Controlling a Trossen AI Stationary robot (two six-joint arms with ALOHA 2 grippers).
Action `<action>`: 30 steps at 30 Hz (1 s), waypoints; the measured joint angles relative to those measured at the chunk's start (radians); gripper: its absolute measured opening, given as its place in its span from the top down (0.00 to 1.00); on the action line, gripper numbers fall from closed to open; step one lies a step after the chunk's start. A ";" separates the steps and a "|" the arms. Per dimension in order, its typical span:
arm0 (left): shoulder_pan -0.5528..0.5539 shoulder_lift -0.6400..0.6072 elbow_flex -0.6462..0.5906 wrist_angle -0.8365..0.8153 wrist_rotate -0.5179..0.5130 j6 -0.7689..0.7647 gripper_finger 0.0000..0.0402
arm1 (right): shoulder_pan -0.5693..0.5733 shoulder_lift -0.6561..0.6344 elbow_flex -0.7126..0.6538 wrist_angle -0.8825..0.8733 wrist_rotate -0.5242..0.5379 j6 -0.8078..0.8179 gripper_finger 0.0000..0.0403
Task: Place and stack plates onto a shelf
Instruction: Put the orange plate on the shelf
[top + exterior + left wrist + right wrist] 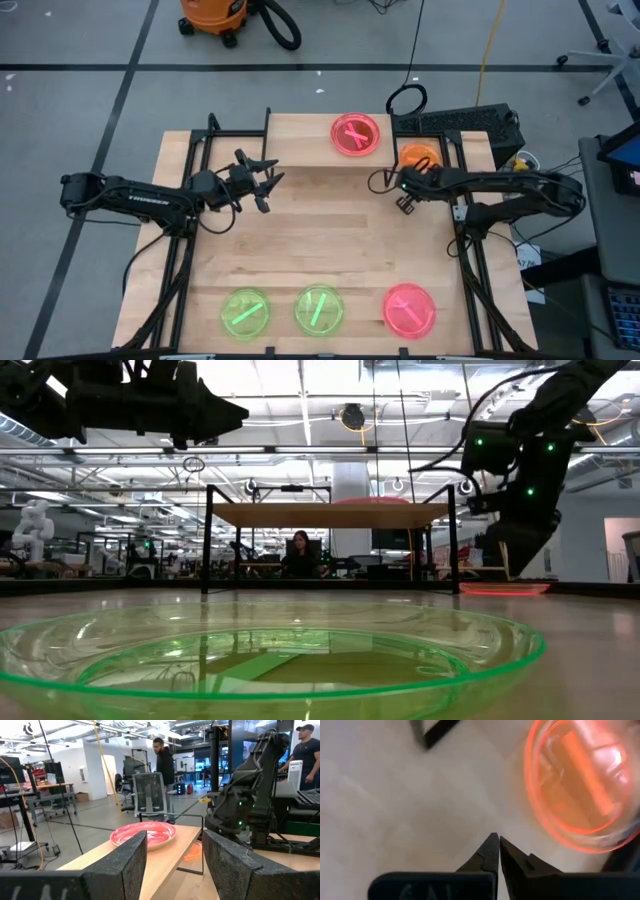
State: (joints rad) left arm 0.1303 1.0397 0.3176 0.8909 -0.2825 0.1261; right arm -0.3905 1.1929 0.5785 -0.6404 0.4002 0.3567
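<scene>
Orange plate (575, 785): blurred, cut off at frame edge. Green plate (270, 660): foreground rim cropped. Shelf's (300, 135) right end possibly hidden.

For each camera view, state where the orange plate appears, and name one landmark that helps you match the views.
High: orange plate by the table's far right edge, beside the right tool.
Low: at right, low glowing rim.
Left wrist: under the shelf, partly hidden.
Right wrist: upper right.
Landmark: the shelf.
</scene>
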 joint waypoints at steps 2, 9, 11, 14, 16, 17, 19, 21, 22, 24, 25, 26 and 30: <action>0.000 0.000 0.000 0.000 0.000 -0.001 0.51 | -0.001 -0.018 0.001 0.003 0.019 -0.005 1.00; 0.000 0.000 0.000 -0.005 0.000 -0.016 0.51 | -0.001 -0.025 -0.028 0.051 0.093 -0.020 0.90; 0.000 0.000 0.000 -0.006 0.000 -0.016 0.51 | -0.002 -0.025 -0.054 0.099 0.101 -0.038 0.84; 0.000 0.000 0.000 -0.006 0.000 -0.017 0.51 | -0.012 -0.025 -0.110 0.203 0.100 -0.079 0.76; 0.000 0.000 0.000 -0.005 0.000 -0.017 0.51 | -0.029 -0.025 -0.149 0.261 0.102 -0.093 0.72; 0.000 0.000 0.000 -0.005 0.000 -0.017 0.51 | -0.041 -0.024 -0.164 0.280 0.108 -0.100 0.70; 0.000 0.000 0.000 -0.005 0.000 -0.017 0.51 | -0.065 -0.025 -0.187 0.299 0.131 -0.108 0.67; 0.000 0.000 0.000 -0.005 0.000 -0.017 0.51 | -0.091 -0.024 -0.199 0.312 0.147 -0.108 0.66; 0.000 0.000 0.000 -0.005 0.000 -0.017 0.51 | -0.101 -0.024 -0.202 0.319 0.147 -0.107 0.66; 0.000 0.000 0.000 -0.005 0.000 -0.017 0.51 | -0.116 -0.025 -0.202 0.323 0.148 -0.107 0.67; 0.000 0.000 0.000 -0.005 0.000 -0.017 0.51 | -0.122 -0.025 -0.202 0.322 0.147 -0.107 0.67; 0.000 0.000 0.000 -0.005 0.000 -0.016 0.51 | -0.127 -0.025 -0.202 0.322 0.147 -0.108 0.68; 0.000 0.000 0.000 -0.005 0.000 -0.015 0.51 | -0.144 -0.025 -0.202 0.322 0.147 -0.115 0.77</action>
State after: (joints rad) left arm 0.1303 1.0397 0.3176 0.8860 -0.2825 0.1110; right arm -0.5348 1.1683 0.3767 -0.3180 0.5468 0.2418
